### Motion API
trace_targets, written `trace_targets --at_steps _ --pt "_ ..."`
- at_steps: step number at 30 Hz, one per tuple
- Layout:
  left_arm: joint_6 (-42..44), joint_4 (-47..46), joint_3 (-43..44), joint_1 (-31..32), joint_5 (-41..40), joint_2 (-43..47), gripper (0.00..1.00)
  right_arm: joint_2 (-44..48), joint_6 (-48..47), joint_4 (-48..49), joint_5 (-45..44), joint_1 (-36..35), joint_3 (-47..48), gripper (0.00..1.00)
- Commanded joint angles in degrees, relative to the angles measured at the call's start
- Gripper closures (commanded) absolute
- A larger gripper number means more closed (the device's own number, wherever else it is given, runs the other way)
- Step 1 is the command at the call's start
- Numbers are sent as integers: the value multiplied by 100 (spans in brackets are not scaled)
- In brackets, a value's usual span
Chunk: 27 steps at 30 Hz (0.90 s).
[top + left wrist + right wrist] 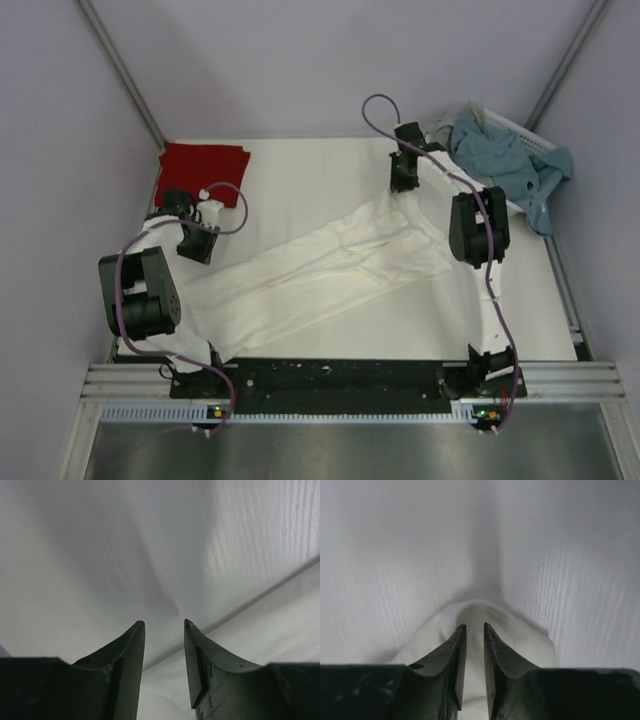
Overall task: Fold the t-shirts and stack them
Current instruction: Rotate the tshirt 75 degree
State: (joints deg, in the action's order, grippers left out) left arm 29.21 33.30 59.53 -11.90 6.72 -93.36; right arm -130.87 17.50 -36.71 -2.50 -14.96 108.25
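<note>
Spreading step, by the look of it, with no fold made yet on the large white cloth t-shirt (pixel 330 262). Drawn out in 1 long rumpled band across the white desk (pixel 300 165), from 8 o'clock up to 1 o'clock, no print showing on the upper face.

Just let go at the 1 o'clock end by the right hand (pixel 403 185): from the wrist view, dark fingers (pixel 447 670) nearly together, opening over a small hump of white fabric.

At the 9 o'clock end, met by the left hand (pixel 197 243). There, fingers (pixel 125 660) set a little apart, only white showing beyond the gap and a crease running toward it; nothing gripped yet.

Already folded flat in the 10 o'clock corner: the plain dark red cloth t-shirt (pixel 205 163), well apart from the white one. Off at 2 o'clock, a white slotted plastic basket (pixel 530 135) with a blue-grey cloth (pixel 505 160) spilling over its rim.

Next move, probably: pull the 2 ends apart and lay the band flat and square before folding. Calls for even tension from both sides and a sure hold at both ends. Stacking onto the red one to come last.
</note>
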Motion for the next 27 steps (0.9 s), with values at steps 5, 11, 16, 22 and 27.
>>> trace_targets --at_steps 5,11,16,22,27 --pt "199 -333 -512 21 -136 248 58 235 -466 -847 -917 -288 1534 52" --pt "339 -298 -723 30 57 257 62 2132 -318 -645 -1516 -270 -782 38" --pt "506 -324 -934 39 101 371 67 3513 244 -329 -1446 -130 -3034 34" --pt "656 -306 -1180 47 207 617 71 4245 659 313 -1147 327 -5022 38" --pt "691 -167 -1154 39 382 924 67 3596 220 735 -805 336 -5095 67"
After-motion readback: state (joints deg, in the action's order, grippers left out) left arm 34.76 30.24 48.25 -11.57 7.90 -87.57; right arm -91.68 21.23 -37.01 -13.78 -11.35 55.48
